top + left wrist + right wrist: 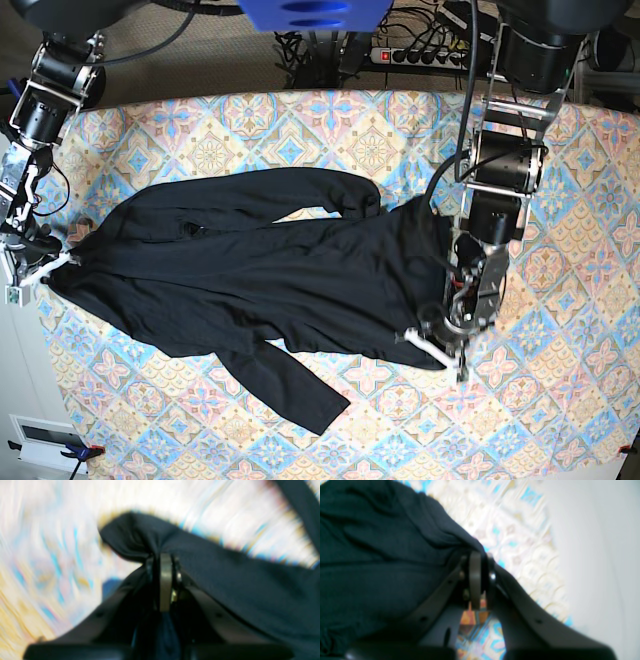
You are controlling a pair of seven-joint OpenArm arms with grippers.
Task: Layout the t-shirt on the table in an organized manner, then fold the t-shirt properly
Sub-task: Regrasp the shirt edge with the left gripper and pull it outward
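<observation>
The black t-shirt [270, 270] lies stretched lengthwise across the patterned table [300, 130]. One long sleeve lies along its far side [300, 190] and the other trails toward the front [285, 385]. My left gripper [435, 350] is shut on the shirt's edge at the right end. In the left wrist view [165, 556] black fabric [225, 575] bunches between its fingers. My right gripper [50, 272] is shut on the shirt's edge at the left end, near the table's left edge. In the right wrist view [481, 555] the cloth [382, 555] hangs from its tips.
A power strip with cables [420, 55] lies on the floor behind the table. A white box [40, 435] sits off the table's front left corner. A pale surface [600, 555] lies beyond the table's edge in the right wrist view. Bare tablecloth [560, 400] shows right of the shirt.
</observation>
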